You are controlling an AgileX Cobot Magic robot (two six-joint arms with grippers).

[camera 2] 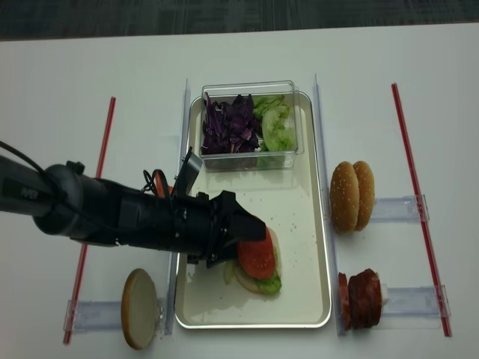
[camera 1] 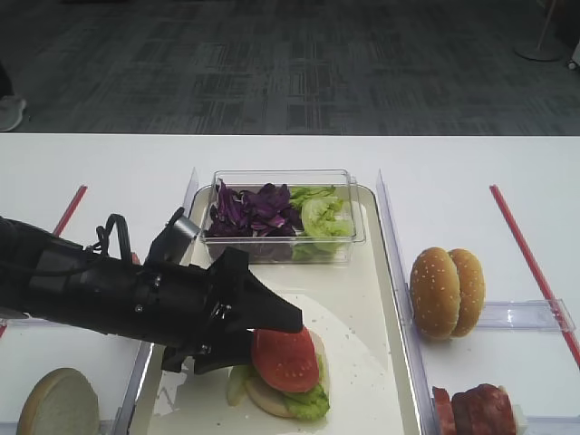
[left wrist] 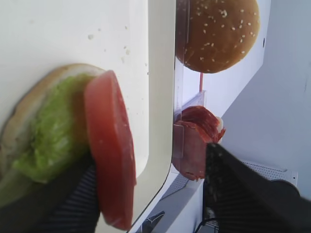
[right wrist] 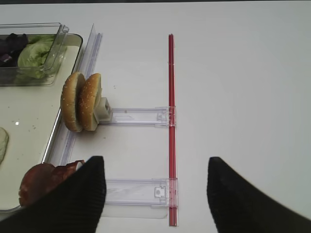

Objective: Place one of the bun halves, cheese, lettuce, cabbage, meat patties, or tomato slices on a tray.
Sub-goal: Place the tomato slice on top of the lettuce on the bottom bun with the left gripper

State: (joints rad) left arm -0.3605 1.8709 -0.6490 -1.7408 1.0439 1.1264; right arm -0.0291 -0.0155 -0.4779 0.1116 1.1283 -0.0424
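A red tomato slice (camera 1: pixel 285 359) lies on lettuce (camera 1: pixel 309 404) and a pale bun half (camera 1: pixel 265 396) near the front of the cream tray (camera 1: pixel 367 299). My left gripper (camera 1: pixel 259 343) stands open around the slice. In the left wrist view the tomato slice (left wrist: pixel 112 160) lies against one finger (left wrist: pixel 73 199), and the other finger (left wrist: pixel 233 189) is well clear of it. My right gripper (right wrist: pixel 155 162) hangs open over the white table with nothing between its fingers.
A clear tub (camera 1: pixel 283 177) at the tray's back holds purple cabbage (camera 1: pixel 249 208) and lettuce (camera 1: pixel 323 216). Two sesame bun halves (camera 1: pixel 446 292) and meat patties (camera 1: pixel 476 408) stand in clear holders right of the tray. A pale bun half (camera 1: pixel 59 403) sits front left. Red strips (camera 1: pixel 530 258) mark the sides.
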